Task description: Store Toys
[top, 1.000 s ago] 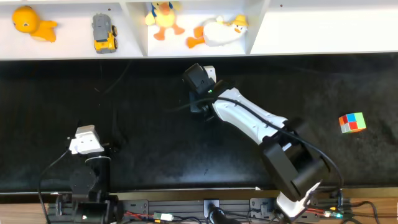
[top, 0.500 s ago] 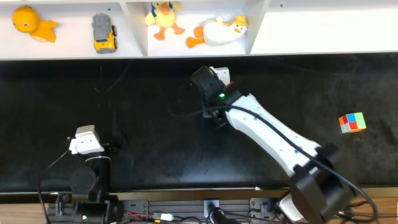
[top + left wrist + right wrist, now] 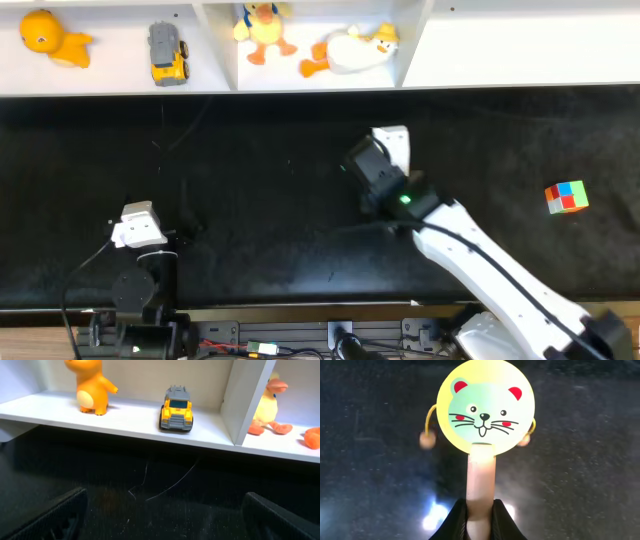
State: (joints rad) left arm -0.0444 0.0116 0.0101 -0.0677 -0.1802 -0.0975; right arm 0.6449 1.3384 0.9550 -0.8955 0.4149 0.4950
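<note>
The right gripper (image 3: 481,517) is pinching the cat rattle (image 3: 485,407) by its handle, best kept level going to the shelf (image 3: 500,60), while the left gripper (image 3: 167,520) is sitting spread open.

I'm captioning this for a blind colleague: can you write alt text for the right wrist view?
The right claw grips the pink handle of a round rattle drum with a cartoon cat face, held over the black mat. A small bead hangs on a cord at each side.

Two ducks (image 3: 52,38) (image 3: 262,28) (image 3: 352,50), one dinosaur, one truck (image 3: 166,53), one cube (image 3: 566,197), one rattle (image 3: 485,407)
</note>
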